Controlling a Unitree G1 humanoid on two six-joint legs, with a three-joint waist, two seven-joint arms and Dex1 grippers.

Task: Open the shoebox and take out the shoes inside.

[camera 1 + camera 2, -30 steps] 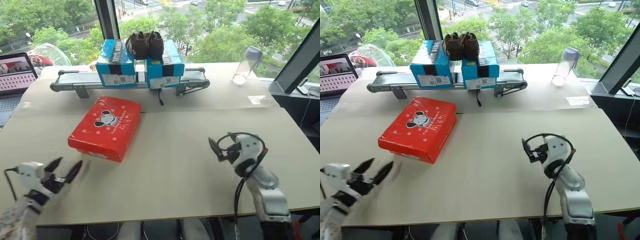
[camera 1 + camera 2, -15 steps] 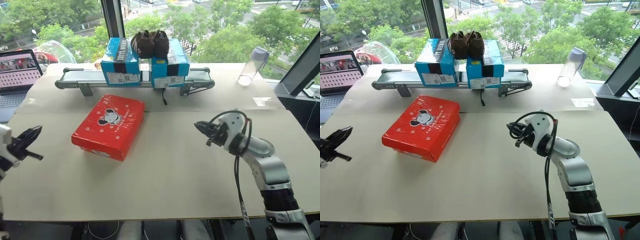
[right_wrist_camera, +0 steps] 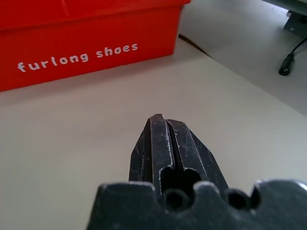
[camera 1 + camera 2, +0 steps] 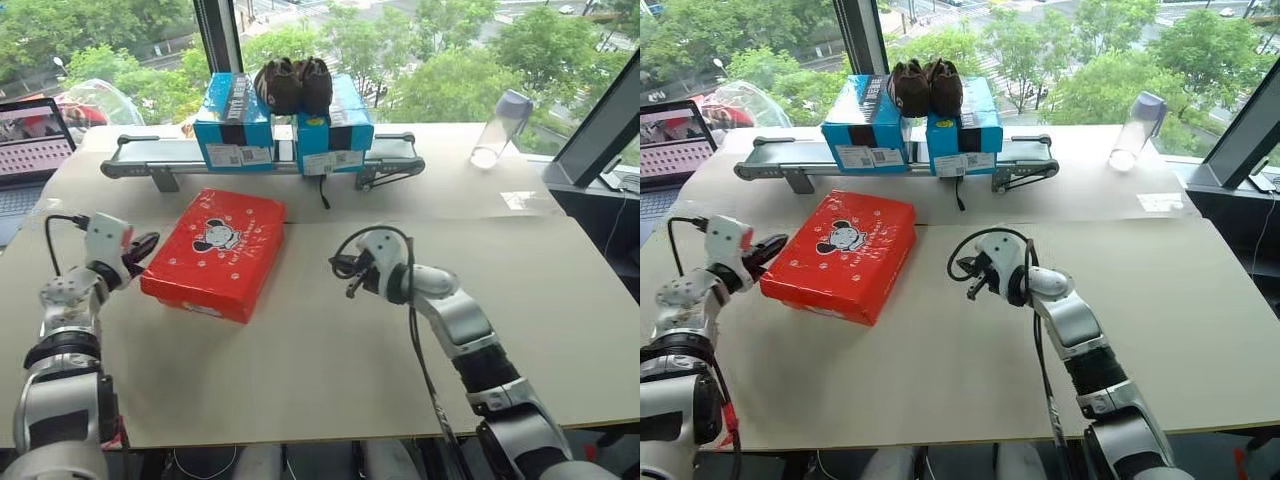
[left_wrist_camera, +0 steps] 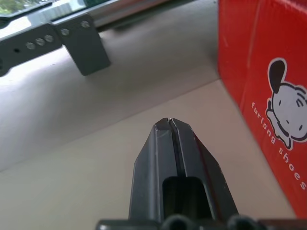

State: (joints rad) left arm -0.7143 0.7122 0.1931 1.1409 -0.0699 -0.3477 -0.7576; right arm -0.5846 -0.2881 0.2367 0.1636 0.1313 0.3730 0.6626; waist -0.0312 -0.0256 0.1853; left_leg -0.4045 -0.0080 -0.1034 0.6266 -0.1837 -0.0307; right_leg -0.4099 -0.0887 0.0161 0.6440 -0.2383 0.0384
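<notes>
Shoebox (image 4: 217, 253) sits closed, left of centre on the table (image 4: 330, 370), lid flat, one corner turned toward the camera. Brown shoes sit on the blue boxes behind; the ones to take out are not visible, presumably inside.

Left gripper (image 4: 145, 243) at the box's left edge, just beside the side wall, fingers clenched together on nothing. From its wrist camera, the red wall runs along one side of the closed fingertips (image 5: 169, 125); contact cannot be confirmed. Right gripper (image 4: 343, 268) right of the box, near but clearly apart, also pinched shut and empty, aimed at the box's long side.

Step in hand, as I judge it: closing in from both flanks to move the whole box.
- Shut fingers suit pushing; for the lid, later, slide one tip under the lid's free lip, lift slowly.
- I cannot tell from here which edge carries the hinge; find the seam before prying.
- When prying, brace the other gripper against the base wall so the light box does not skate across the smooth table.
- Keep the lift low and steady; a jerk could flip the whole box or tip it toward the conveyor (image 4: 180, 158) behind.
- Once the lid stands open, the fingers need to spread before reaching for a shoe.

Writing:
- Box side, right wrist view: "furlong shoes" (image 3: 77, 57), white lowercase on red.
- Same words on the lid under the cartoon dog (image 5: 288, 117), left wrist view.
- Blue boxes (image 4: 283, 122) at upper centre carry white barcode labels; text too small to read.
- Laptop (image 4: 32, 148) at the upper left edge: screen content illegible.
</notes>
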